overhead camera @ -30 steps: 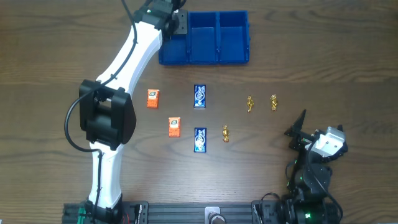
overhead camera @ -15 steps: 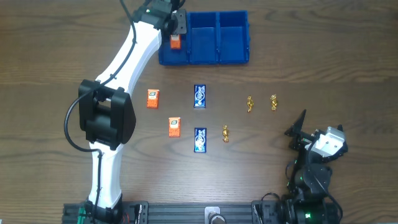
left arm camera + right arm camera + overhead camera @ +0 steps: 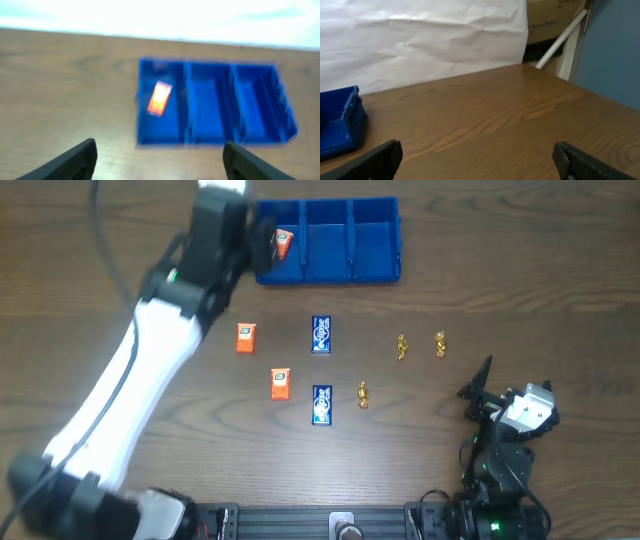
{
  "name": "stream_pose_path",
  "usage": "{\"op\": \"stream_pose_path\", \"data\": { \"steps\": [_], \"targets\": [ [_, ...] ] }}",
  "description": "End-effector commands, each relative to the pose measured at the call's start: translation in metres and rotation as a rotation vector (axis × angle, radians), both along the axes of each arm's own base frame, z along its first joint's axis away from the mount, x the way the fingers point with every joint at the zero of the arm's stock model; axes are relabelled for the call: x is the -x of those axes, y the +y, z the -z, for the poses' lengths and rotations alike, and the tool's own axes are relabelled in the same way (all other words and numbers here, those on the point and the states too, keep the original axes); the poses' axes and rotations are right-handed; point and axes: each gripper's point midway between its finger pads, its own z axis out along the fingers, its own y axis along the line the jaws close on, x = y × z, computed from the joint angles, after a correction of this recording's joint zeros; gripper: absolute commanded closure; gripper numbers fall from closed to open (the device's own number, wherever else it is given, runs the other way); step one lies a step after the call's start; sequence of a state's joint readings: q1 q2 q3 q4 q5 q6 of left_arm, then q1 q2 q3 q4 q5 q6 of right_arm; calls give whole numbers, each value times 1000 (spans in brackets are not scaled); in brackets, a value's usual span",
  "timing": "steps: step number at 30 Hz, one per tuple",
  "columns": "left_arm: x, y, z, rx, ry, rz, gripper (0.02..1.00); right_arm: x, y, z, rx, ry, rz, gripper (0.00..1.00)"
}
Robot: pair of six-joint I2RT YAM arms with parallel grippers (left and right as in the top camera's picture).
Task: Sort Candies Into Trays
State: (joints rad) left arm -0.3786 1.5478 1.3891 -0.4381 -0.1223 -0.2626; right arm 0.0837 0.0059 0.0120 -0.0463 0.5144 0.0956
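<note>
A blue three-compartment tray (image 3: 330,277) stands at the back of the wooden table. One orange candy (image 3: 284,243) lies in its left compartment, also clear in the left wrist view (image 3: 159,98) inside the tray (image 3: 215,139). My left gripper (image 3: 261,240) hovers open and empty just left of the tray; in its own view (image 3: 160,161) the fingers are spread wide. On the table lie two orange candies (image 3: 246,338) (image 3: 281,383), two blue candies (image 3: 321,335) (image 3: 322,404) and three gold candies (image 3: 402,346) (image 3: 439,343) (image 3: 363,394). My right gripper (image 3: 481,386) rests open at the front right.
The right wrist view shows its gripper (image 3: 477,165) over bare wood, a corner of the blue tray (image 3: 340,125) far off, and a white paper backdrop behind the table. Free room lies to the left of the candies and around the tray.
The left gripper let go of an orange candy, which now lies in the tray's left compartment. The left arm has since risen and swung back to the left. The right arm kept still.
</note>
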Motion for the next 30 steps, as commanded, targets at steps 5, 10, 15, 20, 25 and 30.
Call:
{"op": "stream_pose_path", "data": {
  "steps": [5,10,15,20,25,30],
  "targets": [
    [88,24,175,-52,322,16,165,1,-2,2,-6,4,13,3],
    [92,27,191,-68,372,12,174,1,-2,2,-6,4,13,3],
    [88,30,208,-72,397,0,185,1,-2,2,-6,4,13,3],
    [83,33,223,-58,422,-6,187,1,-2,2,-6,4,13,3],
    [80,38,232,-61,435,-16,207,1,-2,2,-6,4,13,3],
    [77,36,239,-77,441,0,246,1,-2,2,-6,4,13,3]
  ]
}}
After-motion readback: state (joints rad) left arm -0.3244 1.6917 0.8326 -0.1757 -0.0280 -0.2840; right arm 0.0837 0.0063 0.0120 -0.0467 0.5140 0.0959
